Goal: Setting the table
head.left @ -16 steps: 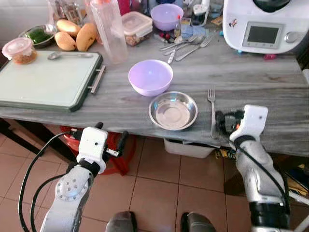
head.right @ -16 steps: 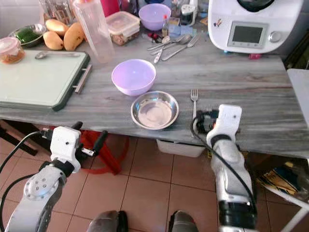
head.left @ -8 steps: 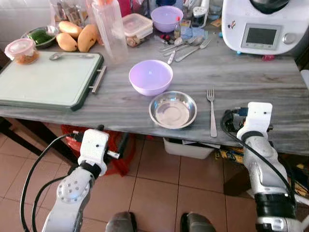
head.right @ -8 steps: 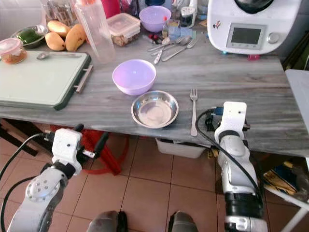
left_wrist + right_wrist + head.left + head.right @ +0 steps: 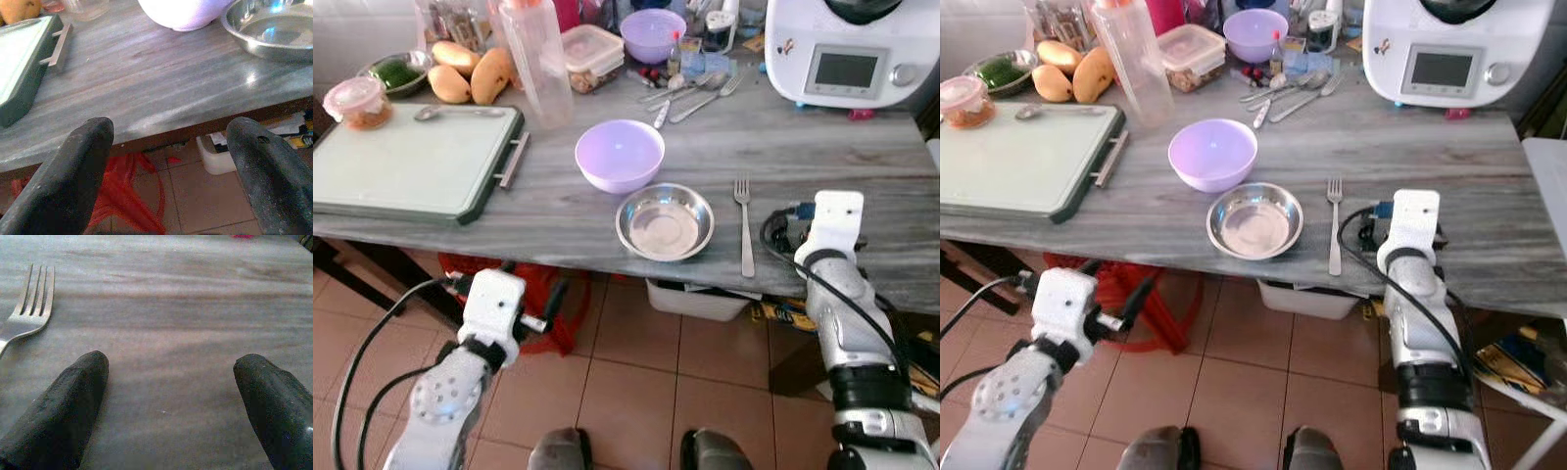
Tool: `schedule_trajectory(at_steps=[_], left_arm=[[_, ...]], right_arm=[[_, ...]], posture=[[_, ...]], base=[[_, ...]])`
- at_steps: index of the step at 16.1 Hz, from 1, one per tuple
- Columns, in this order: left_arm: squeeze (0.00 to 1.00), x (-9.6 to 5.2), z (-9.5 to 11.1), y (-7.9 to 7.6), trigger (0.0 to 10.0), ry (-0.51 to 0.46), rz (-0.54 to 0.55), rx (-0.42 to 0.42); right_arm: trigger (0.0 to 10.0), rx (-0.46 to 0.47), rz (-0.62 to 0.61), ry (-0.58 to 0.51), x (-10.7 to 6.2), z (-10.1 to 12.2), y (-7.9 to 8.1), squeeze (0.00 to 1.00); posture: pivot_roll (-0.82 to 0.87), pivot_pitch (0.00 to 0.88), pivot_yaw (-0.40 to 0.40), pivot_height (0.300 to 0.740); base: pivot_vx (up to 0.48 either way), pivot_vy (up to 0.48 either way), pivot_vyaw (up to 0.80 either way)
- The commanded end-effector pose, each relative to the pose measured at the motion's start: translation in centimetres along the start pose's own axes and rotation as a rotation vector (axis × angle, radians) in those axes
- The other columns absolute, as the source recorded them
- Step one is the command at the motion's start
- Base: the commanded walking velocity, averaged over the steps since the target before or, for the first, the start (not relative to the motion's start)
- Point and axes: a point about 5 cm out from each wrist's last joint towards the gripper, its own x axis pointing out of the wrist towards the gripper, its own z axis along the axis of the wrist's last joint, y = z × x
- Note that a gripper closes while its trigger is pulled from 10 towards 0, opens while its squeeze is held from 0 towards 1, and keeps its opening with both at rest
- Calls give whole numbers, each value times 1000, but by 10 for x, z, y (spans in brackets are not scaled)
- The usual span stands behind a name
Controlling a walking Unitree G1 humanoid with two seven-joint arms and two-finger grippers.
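Observation:
A steel fork lies flat on the grey wooden table, tines pointing away from me, just right of a shallow steel dish. Behind the dish stands a lavender bowl. My right gripper hovers low over bare tabletop to the right of the fork; it is open, with nothing between its fingers. My left gripper is open and empty, held just in front of the table's front edge, facing the dish and the bowl.
A green-rimmed cutting board with a spoon fills the table's left. Mangoes, a tall clear container, loose cutlery and a white kitchen machine line the back. A red object and white box sit under the table.
My right gripper has drawn away from the fork's handle end, moving right and farther over the table; the fork stays lying there. My left arm has shifted a little.

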Motion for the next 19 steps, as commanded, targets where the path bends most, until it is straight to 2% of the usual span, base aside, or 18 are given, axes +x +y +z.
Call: schedule_trajectory(at_steps=[1,10,13,19], left_arm=[[0,-4,2,5,10000,8,3,16],[0,-8,4,9,10000,29,-3,28],[0,-8,5,8,10000,30,-6,26],[0,-6,5,6,10000,29,-10,22]], right_arm=[[10000,5,16,-2,2,1,4,8],[10000,23,105,-21,18,14,18,0],[10000,52,155,-16,16,15,26,0],[10000,59,198,1,14,11,30,0]], posture=[[119,148,109,740],[140,162,125,740],[136,163,124,740],[131,161,123,740]], base=[[0,0,0],[0,0,0],[0,0,0],[0,0,0]])
